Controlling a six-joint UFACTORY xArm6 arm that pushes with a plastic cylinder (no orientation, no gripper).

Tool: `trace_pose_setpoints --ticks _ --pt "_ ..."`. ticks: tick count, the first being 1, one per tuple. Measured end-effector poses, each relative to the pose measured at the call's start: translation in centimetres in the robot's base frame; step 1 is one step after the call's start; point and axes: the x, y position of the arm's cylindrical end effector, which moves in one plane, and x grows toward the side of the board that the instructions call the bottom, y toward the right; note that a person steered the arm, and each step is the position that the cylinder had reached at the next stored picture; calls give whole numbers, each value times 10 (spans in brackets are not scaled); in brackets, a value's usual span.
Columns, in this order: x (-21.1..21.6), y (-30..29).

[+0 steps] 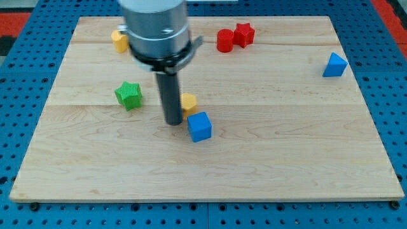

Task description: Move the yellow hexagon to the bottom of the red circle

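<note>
Close to me sits the blue cube point(200, 126), and right behind it the rod's tip point(173, 122) touches the left side of a small yellow block point(189, 102), likely the hexagon; there are no fingers to open or close, only a plain rod. The green star point(128, 95) sits off to the left. Far back, the red circle point(225, 40) leans on the red star point(244, 34), so the yellow block has a long way to go.
</note>
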Motion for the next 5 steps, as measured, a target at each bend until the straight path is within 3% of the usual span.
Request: trace_pose_setpoints --ticks 2,4,5 --pt "-46 59" --pt "-110 -8" --pt "-134 32"
